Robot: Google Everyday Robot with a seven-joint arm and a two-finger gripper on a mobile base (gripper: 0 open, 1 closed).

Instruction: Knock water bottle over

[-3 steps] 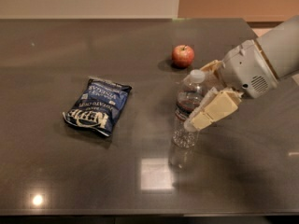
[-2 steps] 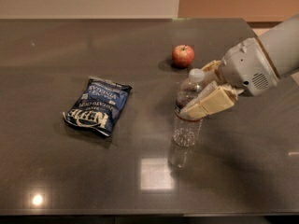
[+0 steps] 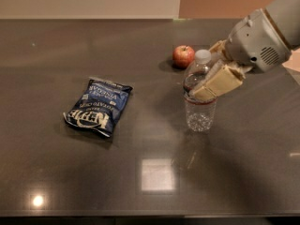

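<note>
The gripper (image 3: 206,71) sat at the upright water bottle (image 3: 200,114), fingers apart, one lying across its front, the apple (image 3: 183,56) just behind

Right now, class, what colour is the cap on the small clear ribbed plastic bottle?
White cap, in the camera view; the gripper is at the water bottle's middle.

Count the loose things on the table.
3: the water bottle upright right of centre, with the gripper at its middle; the apple just behind it; the chip bag at the left. Nothing seems hidden.
</note>
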